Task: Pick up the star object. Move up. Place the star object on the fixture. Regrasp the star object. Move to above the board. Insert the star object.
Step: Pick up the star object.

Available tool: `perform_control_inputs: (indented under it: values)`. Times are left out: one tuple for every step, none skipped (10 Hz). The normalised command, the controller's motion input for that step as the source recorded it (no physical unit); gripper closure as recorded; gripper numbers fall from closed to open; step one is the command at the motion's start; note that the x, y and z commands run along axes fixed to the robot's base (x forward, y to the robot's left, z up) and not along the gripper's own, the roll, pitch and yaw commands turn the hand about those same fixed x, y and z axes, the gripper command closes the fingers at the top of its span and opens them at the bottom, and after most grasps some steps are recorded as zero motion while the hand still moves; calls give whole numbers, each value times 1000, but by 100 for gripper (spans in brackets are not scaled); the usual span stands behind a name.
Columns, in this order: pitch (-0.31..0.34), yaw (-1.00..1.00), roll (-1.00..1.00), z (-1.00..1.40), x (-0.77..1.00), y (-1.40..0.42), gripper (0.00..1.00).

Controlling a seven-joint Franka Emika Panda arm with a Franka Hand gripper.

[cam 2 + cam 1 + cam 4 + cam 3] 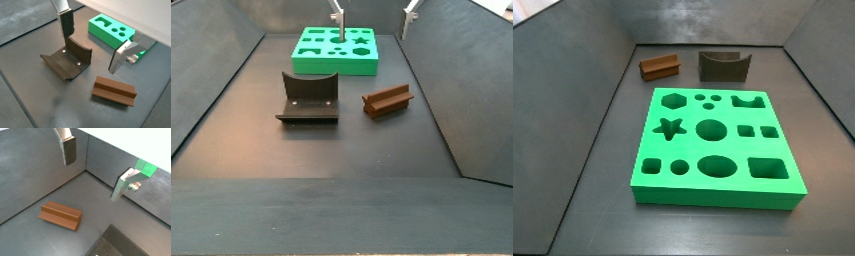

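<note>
The gripper (91,41) hangs above the floor with its jaws spread wide and nothing between them; both silver fingers (69,149) show in both wrist views, clear of every piece. In a side view only the fingertips (337,17) show at the top edge, high above the board's (338,62) far end.

The star (388,101) lies on the dark floor, untouched, a ridged brown block seen side-on. In that side view it sits at about 3 o'clock from the fixture (309,98), just beside it but apart. The board lies beyond both, at roughly 12 o'clock from the fixture.

From the opposite side view, the board (653,170) fills the middle, with the star (659,67) at 11 o'clock and the fixture (723,64) at 1 o'clock past its far edge.
</note>
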Motion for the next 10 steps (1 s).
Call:
perform_control_inputs:
  values:
    - [-69,-40,-56,-34,-37,0,0]
    - [-7,-940,24,-540,-89,0,0]
    - [0,-1000,26,-654,-43,0,0]
    - [0,-1000,26,-669,-23,0,0]
    - [0,-1000,21,-671,-17,0,0]
    - [0,-1000,20,-691,-14,0,0]
    - [0,-1000,0,-849,0,0,0]
    - [-130,-1000,0,-829,-29,0,0]
    - [-159,-1000,0,-814,-34,0,0]
    - [-170,-1000,0,-803,-34,0,0]
